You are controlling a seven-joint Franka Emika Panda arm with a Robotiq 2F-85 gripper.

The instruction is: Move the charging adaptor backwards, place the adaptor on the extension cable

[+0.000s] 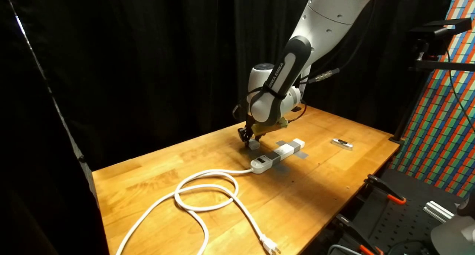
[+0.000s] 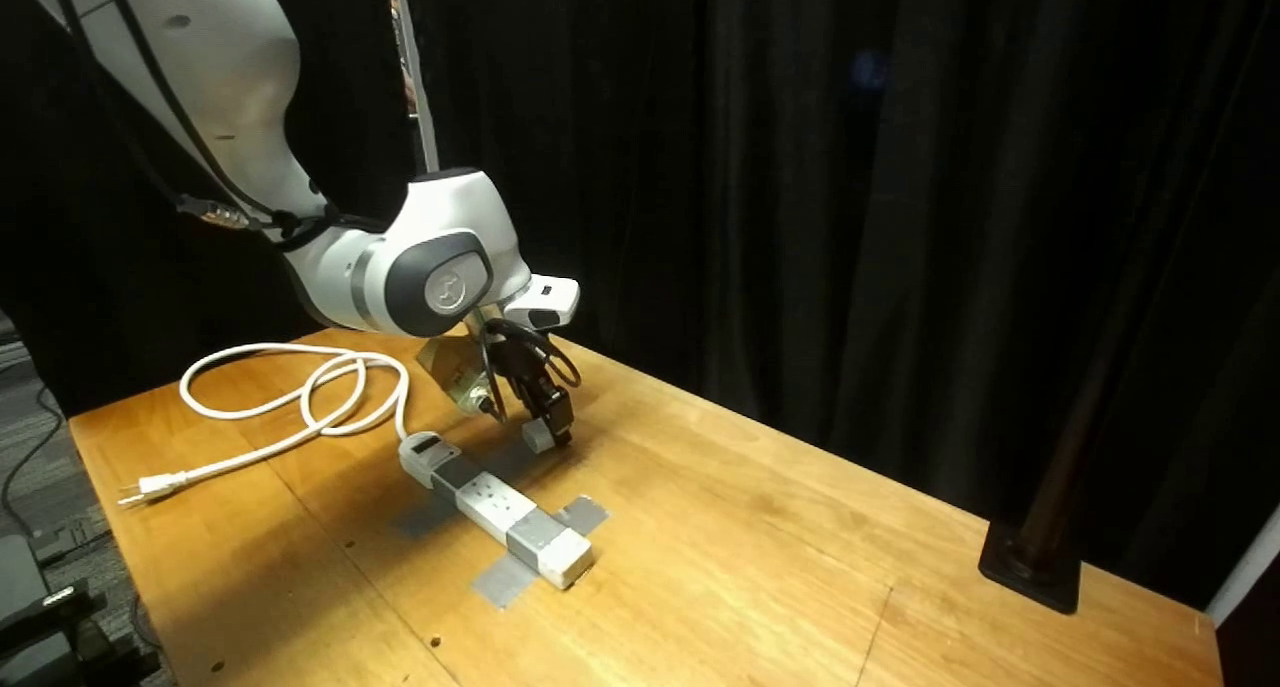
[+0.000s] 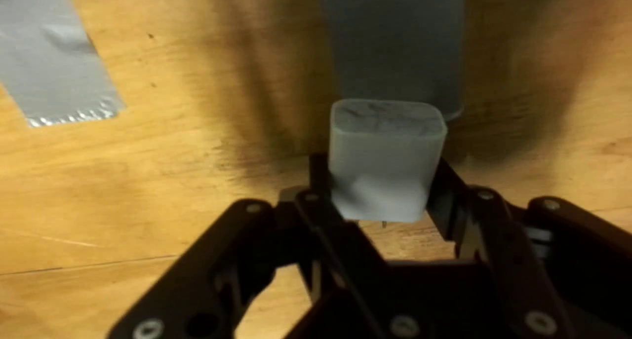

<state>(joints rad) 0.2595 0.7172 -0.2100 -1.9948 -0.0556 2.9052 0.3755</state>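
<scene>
Wrist view: my black jaws clasp the small whitish-grey blocky adaptor [image 3: 386,166]. Both exterior views show it near the white oblong power strip [image 2: 495,505], which grey tape [image 2: 506,579] straps to the wooden bench [image 2: 800,527]; whether the adaptor touches the bench, I cannot tell.

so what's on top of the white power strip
Two bands of grey tape cross the white power strip, their ends running onto the wooden table. Outlets show between the bands; what lies beneath the tape is hidden. The charging adaptor, in the gripper, isn't on it.
</scene>
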